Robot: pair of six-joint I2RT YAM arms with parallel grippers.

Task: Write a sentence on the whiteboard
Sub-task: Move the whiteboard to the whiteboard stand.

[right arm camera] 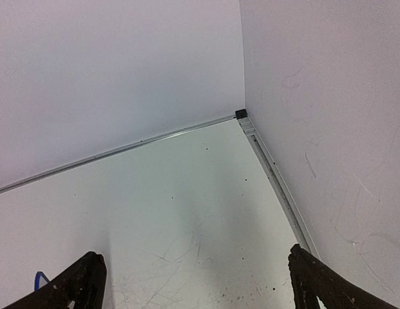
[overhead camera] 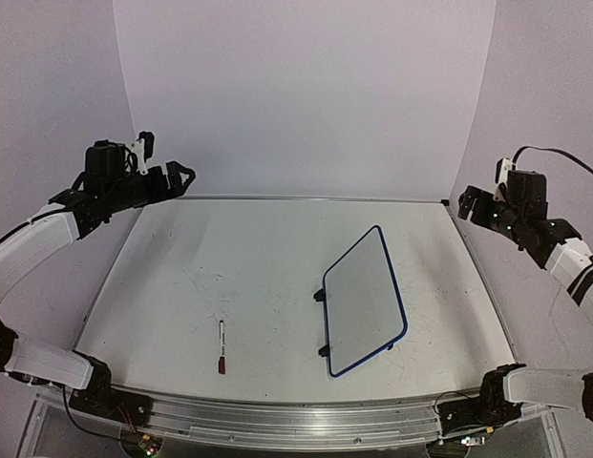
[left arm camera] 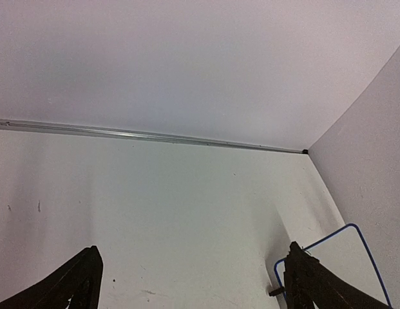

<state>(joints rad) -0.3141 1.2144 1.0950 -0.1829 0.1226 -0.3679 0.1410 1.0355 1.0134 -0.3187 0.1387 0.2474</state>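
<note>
One table [overhead camera: 258,248] carries all items. Above its far corners hang the left arm [overhead camera: 38,243] and right arm [overhead camera: 563,253]. Right of centre, the whiteboard [overhead camera: 365,301] stands propped up at an angle. Both the left gripper [overhead camera: 186,177] and right gripper [overhead camera: 465,205] have jaws spread wide, holding nothing. Well left of the board lies the marker [overhead camera: 222,347].

Soft, even light fills my overhead view, tinting the backdrop [overhead camera: 306,86] pale lilac and leaving only faint shadows on the table [overhead camera: 229,258], whose edges bow with wide-lens distortion. In my wrist views the fingers [left arm camera: 74,286] of the left gripper [left arm camera: 193,250] and right gripper [right arm camera: 194,252] read as near-black silhouettes at the bottom corners, slightly soft, above diffuse grey shading on the table.
</note>
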